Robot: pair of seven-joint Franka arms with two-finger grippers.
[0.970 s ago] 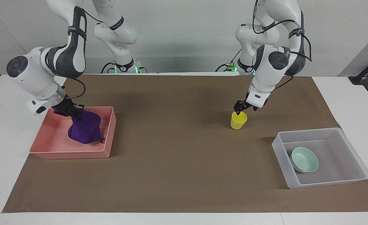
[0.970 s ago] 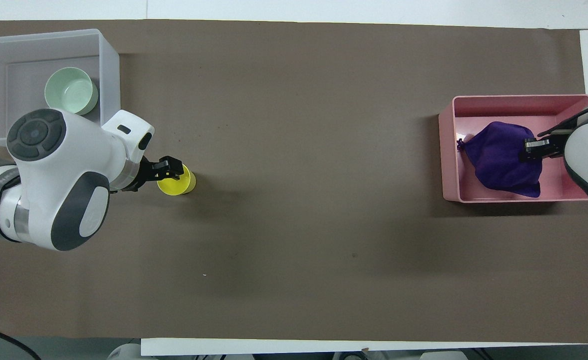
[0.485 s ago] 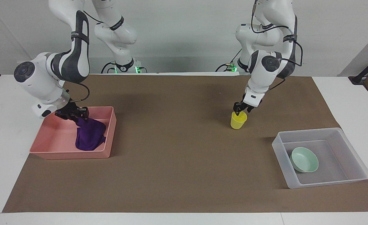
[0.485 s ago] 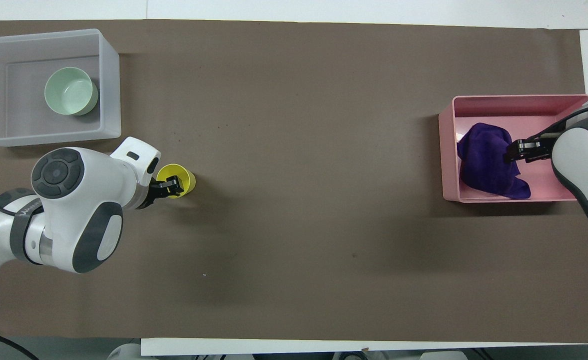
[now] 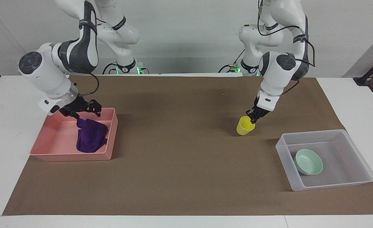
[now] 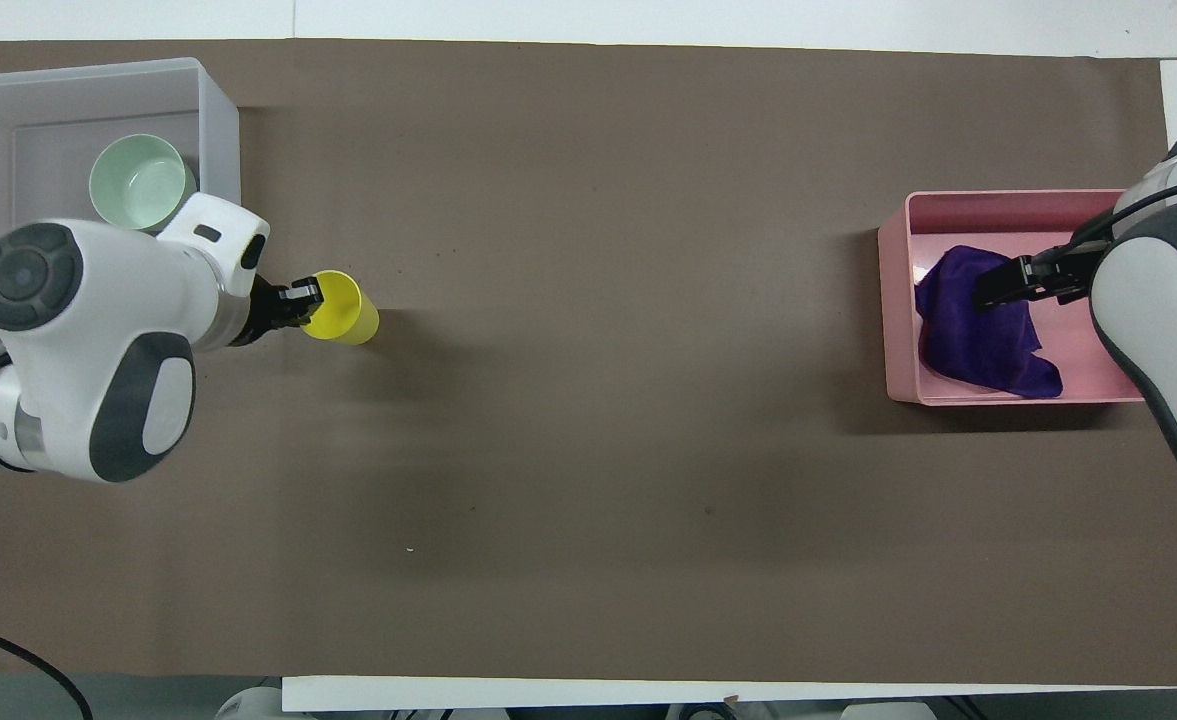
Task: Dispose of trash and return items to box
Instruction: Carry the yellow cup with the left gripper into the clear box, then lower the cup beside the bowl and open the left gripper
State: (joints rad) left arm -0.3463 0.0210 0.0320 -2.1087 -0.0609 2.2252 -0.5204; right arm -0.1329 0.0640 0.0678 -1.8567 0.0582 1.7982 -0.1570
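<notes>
A bench half-cleared: the purple cloth lies crumpled inside the pink tray at the right arm's end of the bench, and the mint-green bowl sits in the translucent box at the left arm's end. By the look of things, the trash is disposed of and one of the two items is home.

The right gripper hangs just above the cloth with its fingers spread wide and nothing between them (the cloth lies loose below it, apparently let go). The overhead view puts the same gripper over the part of the cloth farther from the robots.

What remains is the yellow cup. The left gripper has its fingers pinched narrow on the cup's rim, and the cup hangs tilted, its mouth turned toward the gripper and its base toward the middle of the bench. Whether its base touches the brown mat cannot be told. From overhead the cup shows beside the box, over the mat near the box corner that lies closest to the robots, with the left gripper at its rim.

Left to do, as judged here: carry the cup over the box wall and set it down beside the bowl.
</notes>
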